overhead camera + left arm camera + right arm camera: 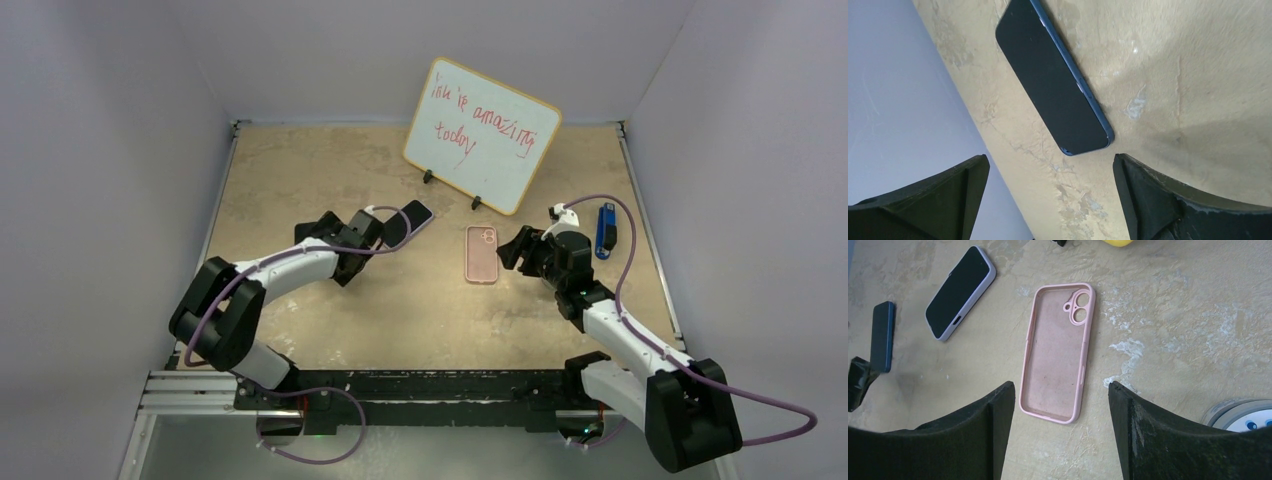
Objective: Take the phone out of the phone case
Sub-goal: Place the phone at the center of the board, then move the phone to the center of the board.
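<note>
- Left gripper (1050, 167) reaches low over the table (1198, 75), jaws spread wide, empty.
- Phone (1050, 80) lies flat just ahead of it.
- Right gripper (1060, 387) hovers, jaws apart, over the pink case (1055, 340); other objects lie to its right.

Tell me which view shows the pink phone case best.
Right wrist: the pink phone case fills the middle, whole, its empty inside and camera cutout clear. Top external shows it small, without detail. Left wrist does not show it.

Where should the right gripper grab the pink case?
Pinch the two long side walls near mid-length, descending from straight above. The pink case lies flat, open side up, lengthwise ahead of the right gripper's open fingers, so its narrow width probably fits.
</note>
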{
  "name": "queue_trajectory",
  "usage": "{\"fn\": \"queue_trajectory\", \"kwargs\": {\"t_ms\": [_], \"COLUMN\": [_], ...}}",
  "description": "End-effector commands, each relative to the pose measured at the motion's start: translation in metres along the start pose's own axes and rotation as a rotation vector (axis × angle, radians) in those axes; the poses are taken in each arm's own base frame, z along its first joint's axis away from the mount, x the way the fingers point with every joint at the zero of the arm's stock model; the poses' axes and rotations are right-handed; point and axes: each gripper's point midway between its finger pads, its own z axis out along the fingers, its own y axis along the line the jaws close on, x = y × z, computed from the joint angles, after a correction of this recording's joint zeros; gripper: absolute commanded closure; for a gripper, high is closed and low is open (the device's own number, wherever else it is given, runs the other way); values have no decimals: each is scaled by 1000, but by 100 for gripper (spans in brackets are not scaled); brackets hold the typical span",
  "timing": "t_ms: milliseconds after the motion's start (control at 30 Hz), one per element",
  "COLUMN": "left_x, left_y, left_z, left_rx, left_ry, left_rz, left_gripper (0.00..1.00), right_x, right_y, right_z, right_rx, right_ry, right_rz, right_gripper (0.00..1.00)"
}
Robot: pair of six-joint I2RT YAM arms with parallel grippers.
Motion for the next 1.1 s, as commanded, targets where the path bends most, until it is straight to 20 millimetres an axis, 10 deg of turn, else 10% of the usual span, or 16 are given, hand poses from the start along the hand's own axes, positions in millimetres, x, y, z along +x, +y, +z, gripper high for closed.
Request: {"fn": "queue_trajectory", "kwargs": {"t_ms": [0,200,433,833,1067], "left_x": [-38,-52,-24,17,-9], "left_y": [21,24,16,26,25], "left_z": [-18,7,37,49,37], "left_rx": [69,80,78,16,134], "left_ry": [-96,-66,70,199,93], "left_rz": [-241,-435,-512,-635,-688], "left_gripper": [0,0,0,0,0], "right_x": [-9,-8,-9,-10,-12], "right_y": [4,2,0,-3,-2], "right_z": [1,2,1,0,-1], "right_rx": [-12,-6,8,31,29], "right_ry": [-32,-30,-33,-29,-33], "right_rz": [5,3,-2,0,1], "right_gripper": [30,30,30,28,24]}}
